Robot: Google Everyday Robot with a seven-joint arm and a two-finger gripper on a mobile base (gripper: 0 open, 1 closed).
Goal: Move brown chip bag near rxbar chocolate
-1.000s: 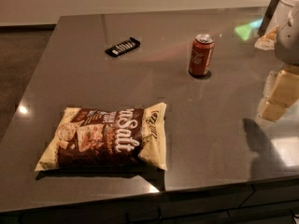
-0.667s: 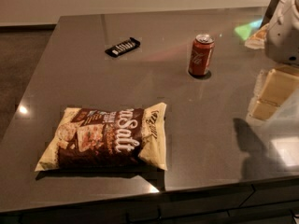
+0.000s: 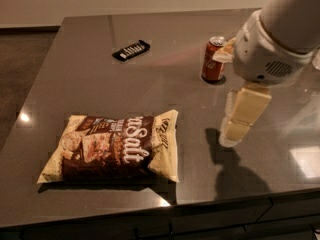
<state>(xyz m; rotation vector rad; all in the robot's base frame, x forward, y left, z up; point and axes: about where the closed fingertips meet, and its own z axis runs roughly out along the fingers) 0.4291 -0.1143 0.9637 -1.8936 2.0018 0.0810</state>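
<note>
The brown chip bag (image 3: 114, 148) lies flat on the dark table (image 3: 165, 79) near its front left edge, with cream edges and white lettering. The rxbar chocolate (image 3: 131, 49), a small black bar with white lettering, lies far back on the table, well apart from the bag. My gripper (image 3: 231, 129) hangs over the table at the right, pointing down with cream-coloured fingers (image 3: 235, 130), to the right of the bag and not touching it. It holds nothing that I can see.
A red-brown soda can (image 3: 213, 59) stands upright at the back right, just behind and left of my arm (image 3: 272, 44). The table's front edge runs close below the bag. Floor lies to the left of the table.
My arm and gripper have moved left over the table, closer to the chip bag. The bag, bar and can have not moved.
</note>
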